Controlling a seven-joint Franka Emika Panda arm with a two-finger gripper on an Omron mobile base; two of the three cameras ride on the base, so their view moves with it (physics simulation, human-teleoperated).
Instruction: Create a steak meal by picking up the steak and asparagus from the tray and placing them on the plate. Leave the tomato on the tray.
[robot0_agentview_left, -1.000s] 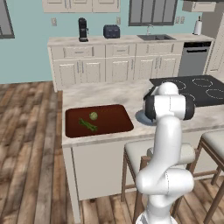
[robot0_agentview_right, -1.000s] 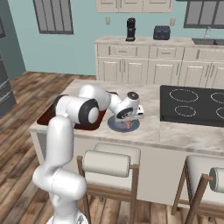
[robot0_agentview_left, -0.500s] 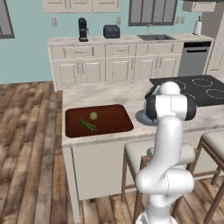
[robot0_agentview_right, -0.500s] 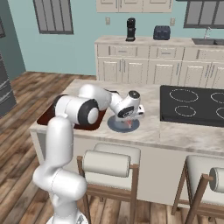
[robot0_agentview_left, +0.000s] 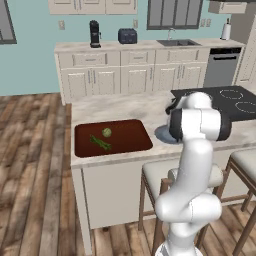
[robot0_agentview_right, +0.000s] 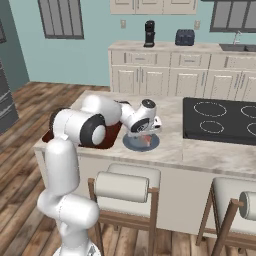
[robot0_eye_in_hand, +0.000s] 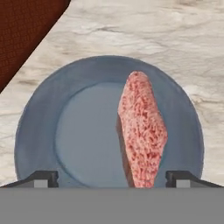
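Note:
The pink, red-edged steak (robot0_eye_in_hand: 142, 131) lies on the grey-blue plate (robot0_eye_in_hand: 83, 131), slightly right of its middle. My gripper (robot0_eye_in_hand: 112, 178) hovers right over it, open, its two tips far apart on either side of the steak and touching nothing. From the right base view the gripper (robot0_agentview_right: 142, 134) points down at the plate (robot0_agentview_right: 131, 145) beside the tray (robot0_agentview_right: 114, 136). On the dark reddish-brown tray (robot0_agentview_left: 130, 145) rest the round green tomato (robot0_agentview_left: 106, 132) and the dark-green asparagus (robot0_agentview_left: 100, 143). My arm hides most of the plate (robot0_agentview_left: 163, 134) in the left base view.
A black cooktop (robot0_agentview_right: 220, 117) takes up the island counter to the plate's right. Padded stools (robot0_agentview_right: 122, 186) stand along the counter's near edge. A coffee maker (robot0_agentview_left: 94, 33) and a toaster (robot0_agentview_left: 127, 35) sit on the far counter.
The jaws have spread from nearly shut on the steak to wide apart, leaving the steak lying on the plate. Tray, tomato and asparagus have not moved.

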